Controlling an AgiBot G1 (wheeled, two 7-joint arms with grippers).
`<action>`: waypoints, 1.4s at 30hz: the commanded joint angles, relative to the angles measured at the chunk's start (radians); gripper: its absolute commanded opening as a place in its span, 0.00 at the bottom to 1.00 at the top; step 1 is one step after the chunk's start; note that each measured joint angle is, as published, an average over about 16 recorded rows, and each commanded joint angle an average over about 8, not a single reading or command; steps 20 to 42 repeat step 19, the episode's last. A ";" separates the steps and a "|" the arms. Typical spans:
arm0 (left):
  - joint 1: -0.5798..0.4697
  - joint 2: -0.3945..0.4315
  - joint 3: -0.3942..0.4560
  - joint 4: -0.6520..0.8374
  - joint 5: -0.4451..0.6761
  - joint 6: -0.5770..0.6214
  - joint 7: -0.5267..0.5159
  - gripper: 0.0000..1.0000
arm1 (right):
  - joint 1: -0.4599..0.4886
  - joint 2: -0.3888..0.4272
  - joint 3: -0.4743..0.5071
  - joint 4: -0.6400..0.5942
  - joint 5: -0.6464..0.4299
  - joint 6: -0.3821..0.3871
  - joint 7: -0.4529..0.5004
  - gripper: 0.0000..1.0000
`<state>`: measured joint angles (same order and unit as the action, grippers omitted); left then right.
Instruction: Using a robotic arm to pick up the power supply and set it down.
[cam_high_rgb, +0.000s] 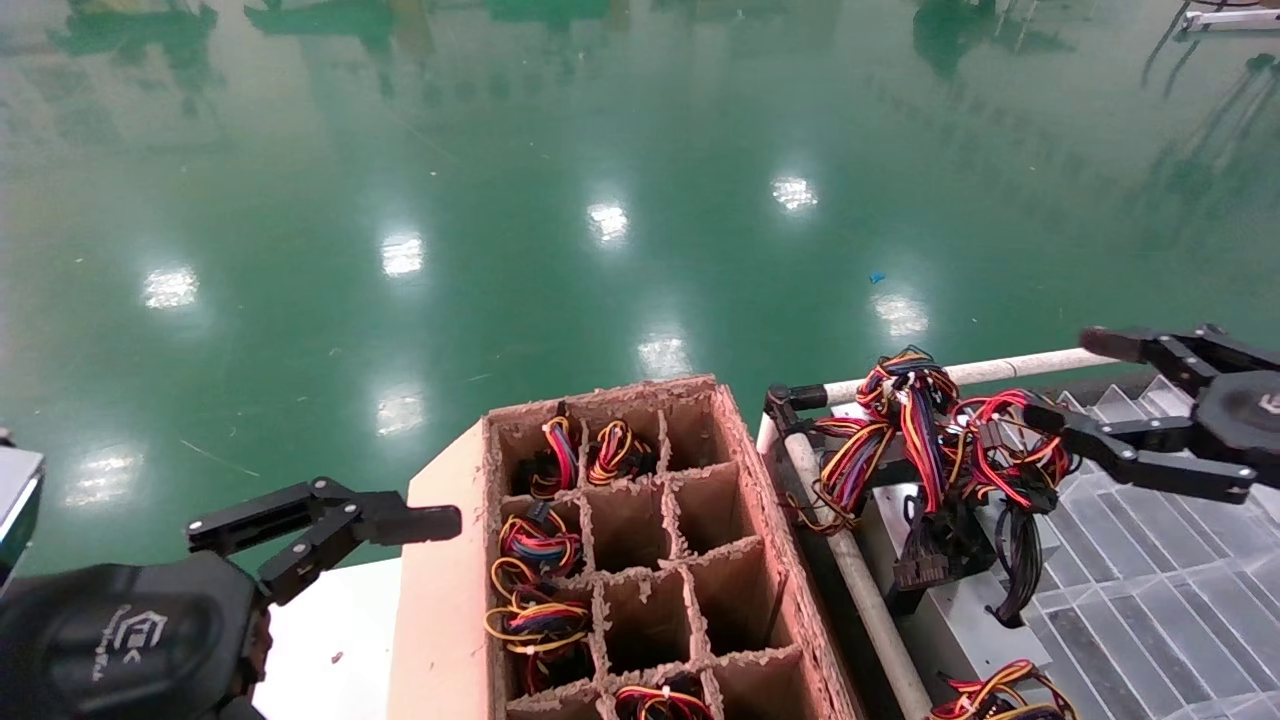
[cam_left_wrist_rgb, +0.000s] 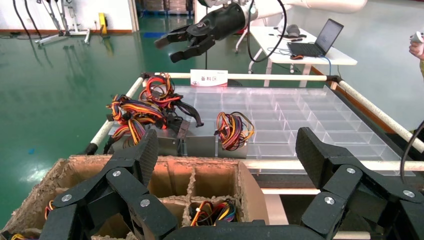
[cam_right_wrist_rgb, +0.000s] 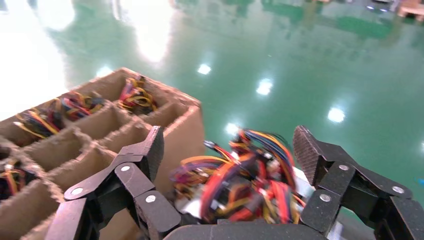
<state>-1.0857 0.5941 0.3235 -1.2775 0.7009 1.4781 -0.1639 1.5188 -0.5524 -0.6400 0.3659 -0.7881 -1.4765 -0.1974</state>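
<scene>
The power supply (cam_high_rgb: 1003, 447) lies at the left end of a clear tray, showing mostly as a red wire bundle with yellow strands; its grey box is largely covered by wires. My right gripper (cam_high_rgb: 1062, 380) hangs open just above and to the right of that bundle, touching nothing. In the right wrist view the red bundle (cam_right_wrist_rgb: 240, 187) sits blurred between the spread fingers (cam_right_wrist_rgb: 152, 150). My left gripper (cam_left_wrist_rgb: 227, 155) is open and empty beside the cardboard box, with one of its fingers (cam_high_rgb: 420, 522) reaching toward the box wall.
A divided cardboard box (cam_high_rgb: 455, 600) holds wire bundles in several cells. A purple-orange-yellow bundle (cam_high_rgb: 890, 425) and black cables (cam_high_rgb: 1020, 560) lie next to the red one. The clear compartment tray (cam_high_rgb: 1170, 600) has a white tube rail (cam_high_rgb: 1010, 368). Another bundle (cam_left_wrist_rgb: 235, 130) sits farther along.
</scene>
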 joint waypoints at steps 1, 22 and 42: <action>0.000 0.000 0.000 0.000 0.000 0.000 0.000 1.00 | -0.017 -0.002 0.014 0.036 0.002 -0.001 0.015 1.00; 0.000 0.000 0.001 0.000 0.000 0.000 0.000 1.00 | -0.167 -0.022 0.136 0.345 0.022 -0.007 0.145 1.00; 0.000 0.000 0.001 0.000 0.000 0.000 0.000 1.00 | -0.167 -0.022 0.136 0.345 0.022 -0.007 0.145 1.00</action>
